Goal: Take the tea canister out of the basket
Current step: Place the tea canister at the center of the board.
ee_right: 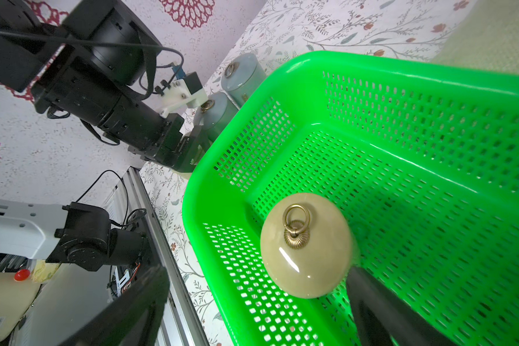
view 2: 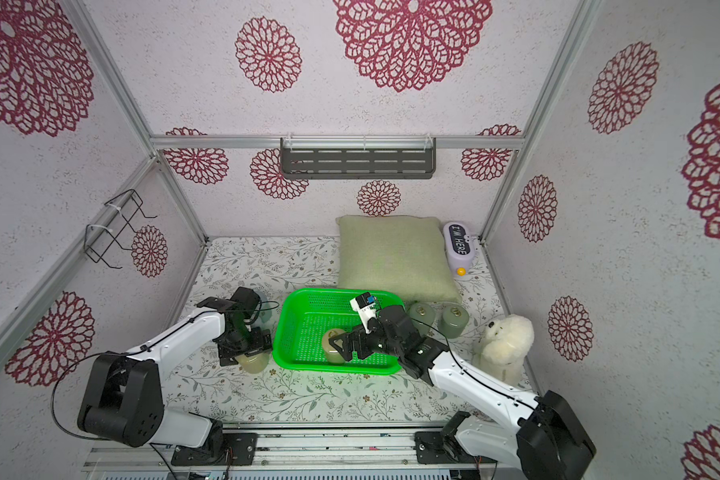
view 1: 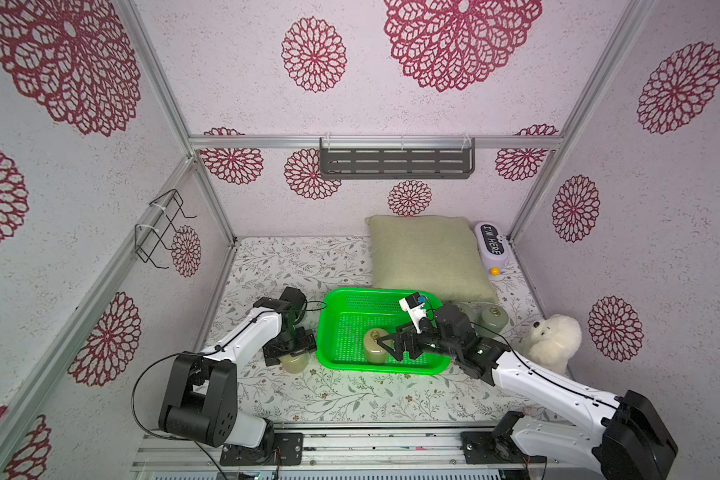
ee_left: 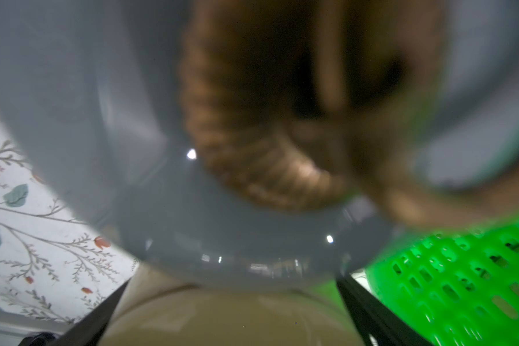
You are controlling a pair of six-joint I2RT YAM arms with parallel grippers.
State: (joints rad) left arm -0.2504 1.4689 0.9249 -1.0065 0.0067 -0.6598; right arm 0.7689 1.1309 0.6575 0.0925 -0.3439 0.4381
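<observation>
Now at the right gripper (view 1: pixel 385 348): jaws wide, above and short of the upright beige tea canister (view 1: pixel 376 345), both fingers still clear of it, at 6 o'clock inside the green basket (view 1: pixel 366 291). Out at the basket's 8 o'clock, left gripper (view 1: pixel 290 355) over a second beige canister (view 1: pixel 295 365) on the floral table (view 1: pixel 350 395), fingers (ee_left: pixel 369 311) flanking it; grip or gap impossible to tell. At 3 o'clock, grey-green canisters (view 2: pixel 454 322).
</observation>
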